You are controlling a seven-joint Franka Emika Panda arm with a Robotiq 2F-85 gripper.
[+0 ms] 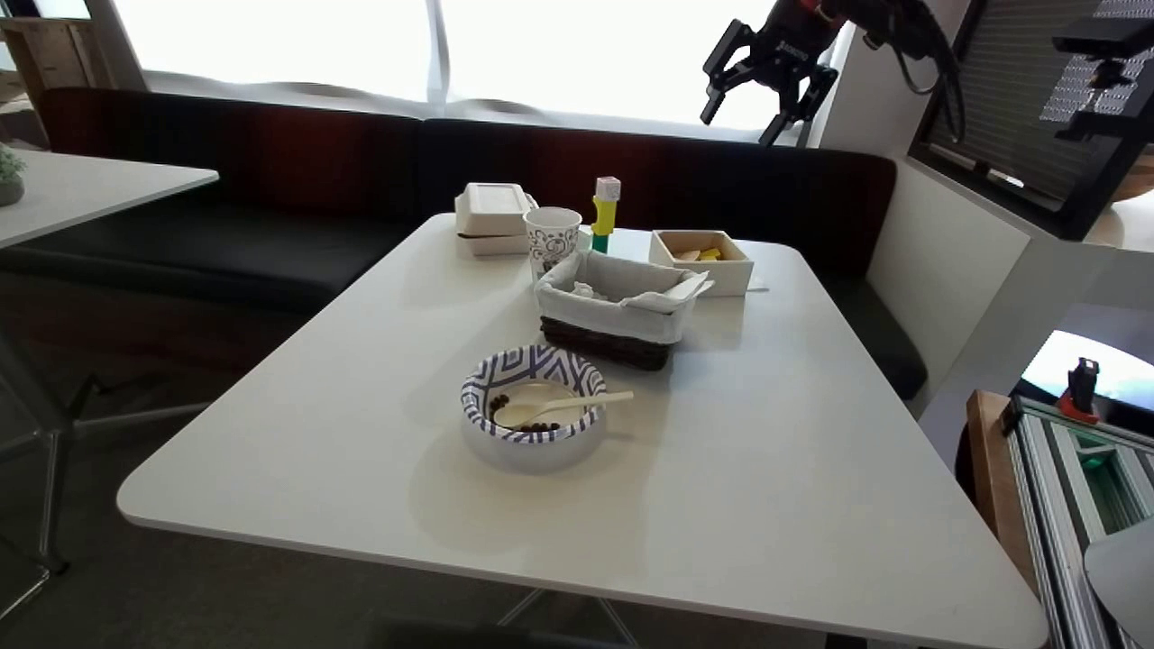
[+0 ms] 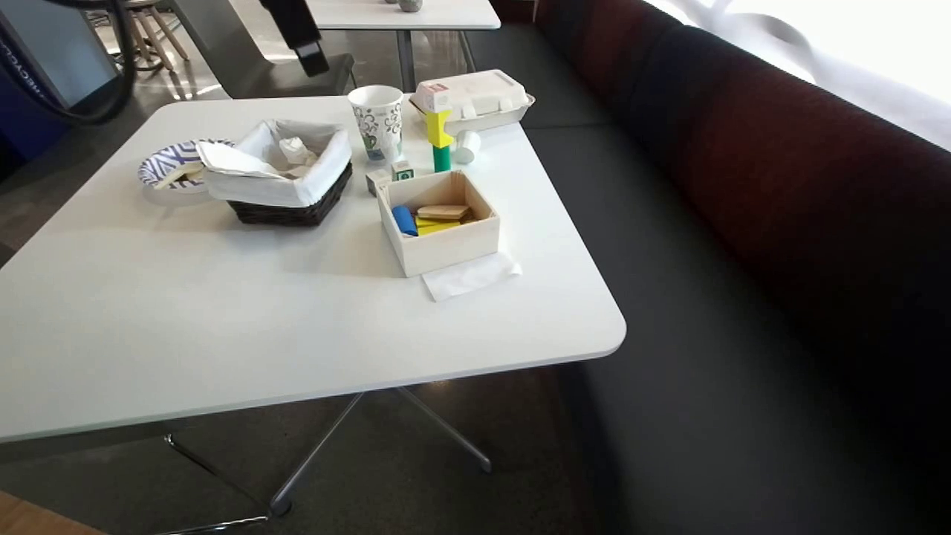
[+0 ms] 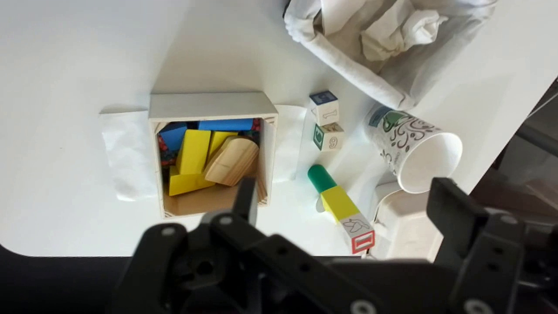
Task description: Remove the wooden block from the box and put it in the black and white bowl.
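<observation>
The wooden block (image 3: 232, 160) is light tan with a rounded end. It lies on yellow and blue blocks inside the white-sided box (image 3: 209, 104) in the wrist view. The block (image 2: 443, 212) and box (image 2: 453, 253) also show in an exterior view; the box (image 1: 703, 278) stands at the table's far end in an exterior view. The black and white bowl (image 1: 541, 362) holds a pale spoon and small dark balls; it (image 2: 167, 165) is partly hidden behind the basket in an exterior view. My gripper (image 1: 739, 131) is open and empty, high above the table; its fingers (image 3: 342, 196) are wide apart.
A white-lined dark basket (image 1: 604, 338) stands between box and bowl. A patterned paper cup (image 2: 379, 126), a slim yellow-green block tower (image 2: 440, 137), a white lidded container (image 2: 475, 96) and two letter cubes (image 3: 327, 122) are near the box. White paper (image 2: 475, 276) lies under it.
</observation>
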